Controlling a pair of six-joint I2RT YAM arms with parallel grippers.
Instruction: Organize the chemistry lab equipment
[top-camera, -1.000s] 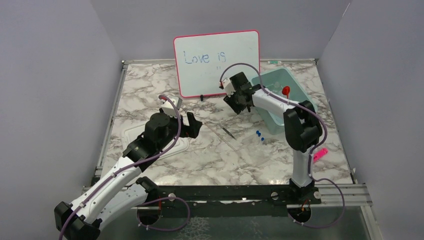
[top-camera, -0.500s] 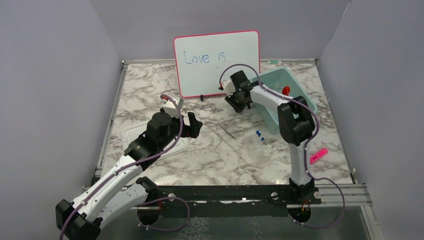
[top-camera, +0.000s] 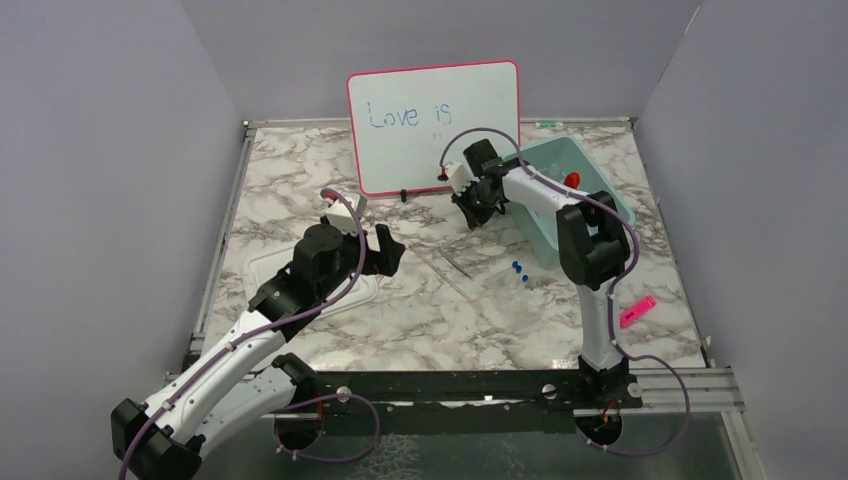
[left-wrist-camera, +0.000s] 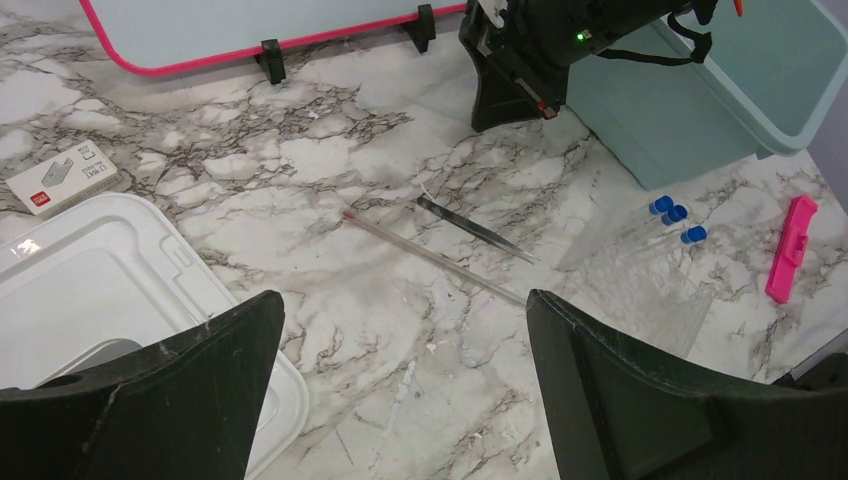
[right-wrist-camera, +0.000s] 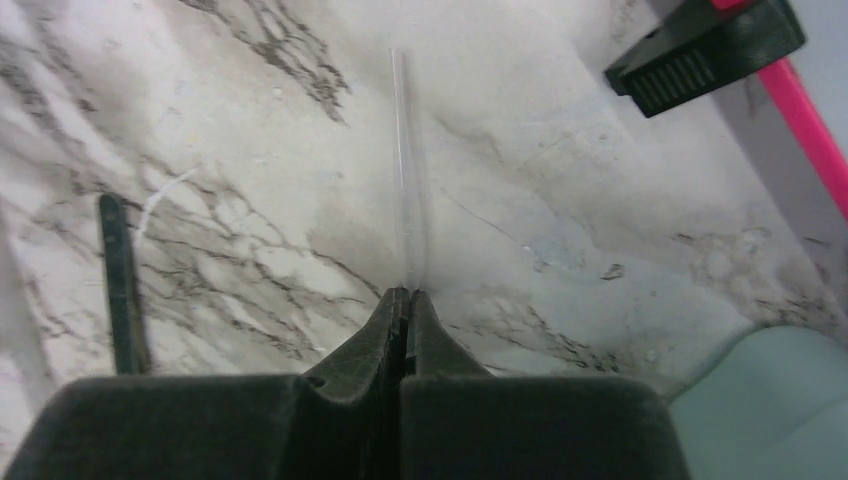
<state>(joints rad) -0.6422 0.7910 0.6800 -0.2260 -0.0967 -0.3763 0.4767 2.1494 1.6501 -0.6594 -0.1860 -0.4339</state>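
My right gripper (right-wrist-camera: 405, 293) is shut on the near end of a thin clear tube (right-wrist-camera: 404, 150) that lies out ahead of it over the marble, between the whiteboard foot (right-wrist-camera: 705, 55) and the teal bin (top-camera: 600, 205). From above, this gripper (top-camera: 468, 212) points down just left of the bin. Metal tweezers (left-wrist-camera: 475, 228) and a thin stick with a red tip (left-wrist-camera: 430, 258) lie mid-table. A red funnel (top-camera: 572, 181) shows inside the bin. My left gripper (left-wrist-camera: 403, 300) hangs open and empty above the marble, short of the stick.
A pink-framed whiteboard (top-camera: 433, 125) stands at the back. A white lid (left-wrist-camera: 90, 270) lies under the left arm, with a small box (left-wrist-camera: 62, 178) behind it. A clear bag with blue-capped tubes (left-wrist-camera: 672, 212) and a pink marker (left-wrist-camera: 790, 248) lie right of the tweezers.
The right gripper's fingers have closed onto the clear tube, and that arm has lowered slightly toward the table. The left arm has not moved.
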